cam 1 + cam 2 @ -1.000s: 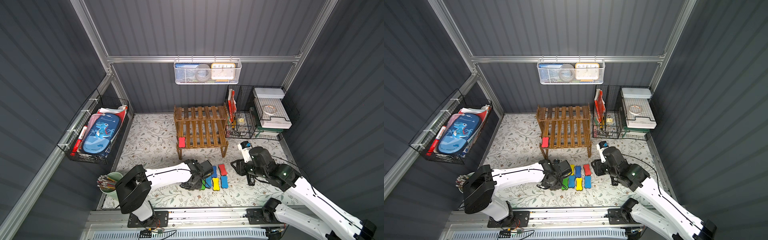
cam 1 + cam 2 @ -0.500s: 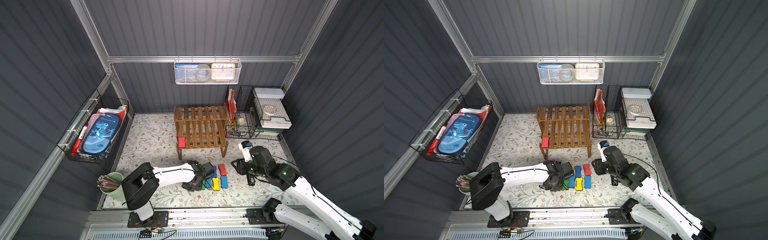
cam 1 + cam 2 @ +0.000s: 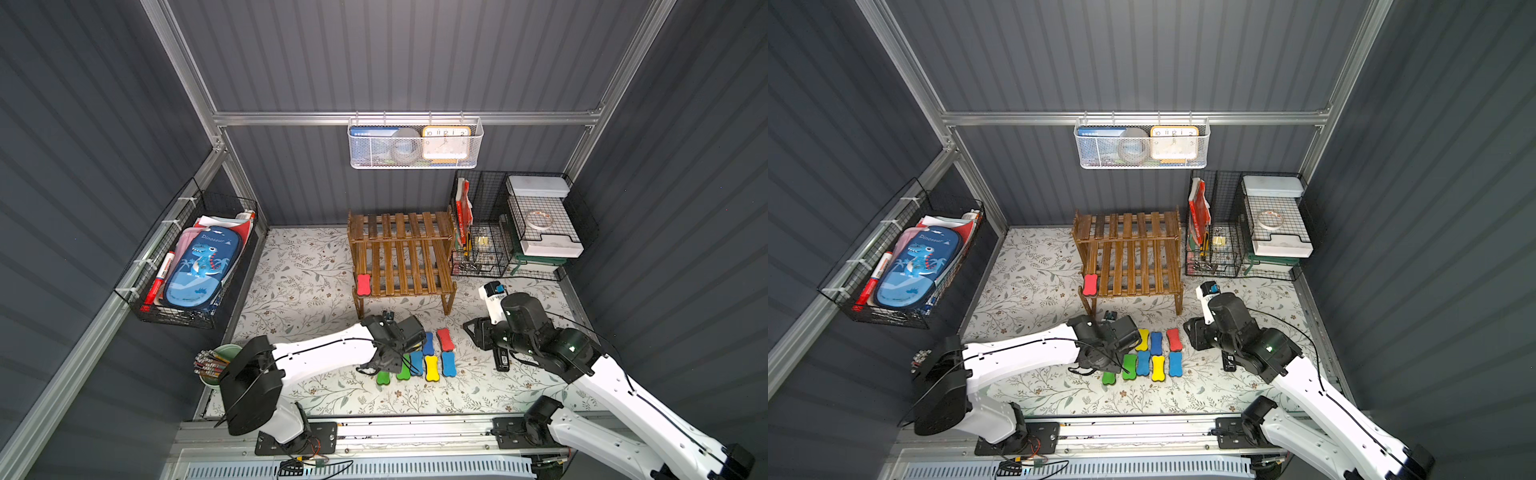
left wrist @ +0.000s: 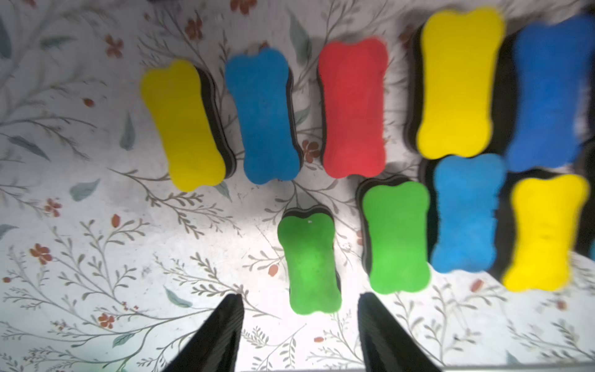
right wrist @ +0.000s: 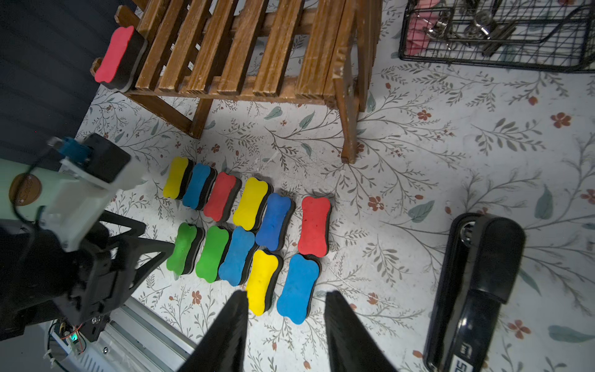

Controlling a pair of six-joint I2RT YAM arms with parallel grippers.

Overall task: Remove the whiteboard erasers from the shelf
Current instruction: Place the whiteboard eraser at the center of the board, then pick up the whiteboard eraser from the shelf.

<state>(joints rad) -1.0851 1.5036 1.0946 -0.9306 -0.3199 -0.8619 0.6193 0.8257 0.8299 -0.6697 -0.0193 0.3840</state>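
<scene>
The dark wooden shelf (image 3: 401,253) (image 3: 1129,253) (image 5: 244,48) holds one red whiteboard eraser (image 3: 363,284) (image 3: 1090,284) (image 5: 114,54) on the front left corner of its lower tier. Several more erasers, red, yellow, blue and green, lie in two rows on the floral mat in front of it. A green eraser (image 4: 310,264) (image 3: 382,377) lies flat at the left end of the near row. My left gripper (image 4: 300,296) (image 3: 382,365) hangs open just above it, its jaws clear of the foam. My right gripper (image 5: 286,293) (image 3: 471,334) is open and empty, to the right of the rows.
A black stapler (image 5: 476,290) (image 3: 501,359) lies on the mat below the right arm. A black wire organiser (image 3: 511,224) stands right of the shelf. A green cup of pencils (image 3: 216,365) sits at the front left. A white mesh basket (image 3: 415,143) hangs on the back wall.
My left gripper has opened and let go of the green eraser, which now rests on the mat. The right arm has hardly moved.
</scene>
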